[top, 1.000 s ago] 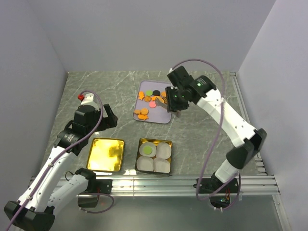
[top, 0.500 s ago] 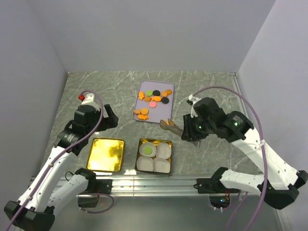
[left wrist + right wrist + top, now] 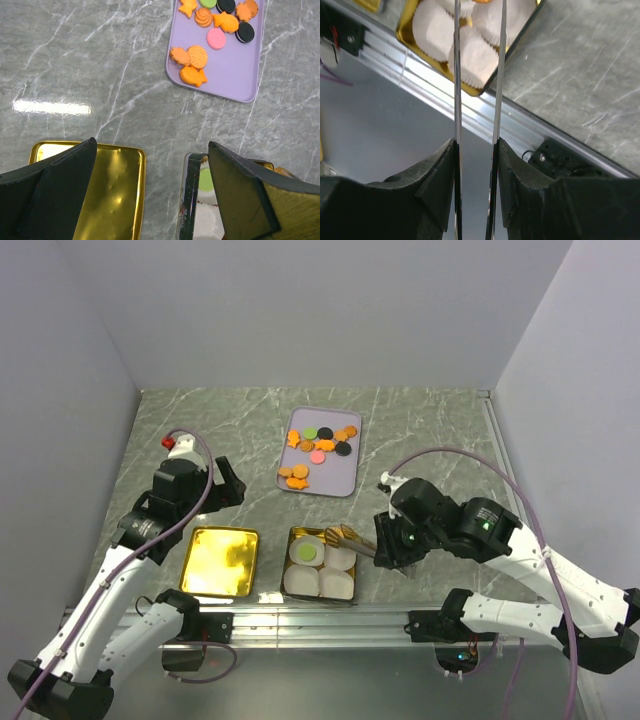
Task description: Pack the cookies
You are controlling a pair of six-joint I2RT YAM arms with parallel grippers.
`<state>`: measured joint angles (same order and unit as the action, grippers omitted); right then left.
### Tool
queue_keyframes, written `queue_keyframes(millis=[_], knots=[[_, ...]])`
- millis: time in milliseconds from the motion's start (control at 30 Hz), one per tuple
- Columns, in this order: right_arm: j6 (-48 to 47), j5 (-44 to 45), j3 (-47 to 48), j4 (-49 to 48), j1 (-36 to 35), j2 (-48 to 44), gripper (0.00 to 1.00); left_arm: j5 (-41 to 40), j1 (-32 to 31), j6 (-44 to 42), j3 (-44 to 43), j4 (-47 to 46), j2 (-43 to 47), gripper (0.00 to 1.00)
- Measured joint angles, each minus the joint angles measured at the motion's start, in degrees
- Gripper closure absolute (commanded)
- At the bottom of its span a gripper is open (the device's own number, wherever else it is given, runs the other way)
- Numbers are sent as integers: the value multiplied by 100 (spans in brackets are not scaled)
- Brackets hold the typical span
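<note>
Right claw (image 3: 476, 165) part-closed on metal tongs (image 3: 456, 75), tips apparently pinching 1 orange cookie (image 3: 333, 534) over the tin (image 3: 356, 562) of paper cups (image 3: 338, 582). Other cookies (image 3: 318, 445) sit on the purple tray (image 3: 335, 480). Left claw (image 3: 150, 150) gapes wide, empty. We judge the cookies light, stiff and brittle: pinch the flat faces gently.

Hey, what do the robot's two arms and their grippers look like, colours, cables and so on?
The left arm and right arm both have white shells with black joints and black blocks at the wrist. A purple-grey cable loops along each. The left wrist carries a small red part. The left gripper's fingers are black and wedge-shaped.
</note>
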<state>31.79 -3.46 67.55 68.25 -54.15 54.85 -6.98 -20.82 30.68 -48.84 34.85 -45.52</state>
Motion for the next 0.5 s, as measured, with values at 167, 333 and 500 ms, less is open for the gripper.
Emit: queue_keyframes(millis=[167, 333, 500], knots=[[227, 133, -267, 0, -232, -11, 66, -63, 0, 2, 0, 9, 61, 1], [271, 264, -459, -9, -262, 9, 66, -133, -7, 4, 0, 11, 81, 1], [243, 343, -597, -55, -271, 79, 63, -190, -61, 9, 0, 11, 111, 1]])
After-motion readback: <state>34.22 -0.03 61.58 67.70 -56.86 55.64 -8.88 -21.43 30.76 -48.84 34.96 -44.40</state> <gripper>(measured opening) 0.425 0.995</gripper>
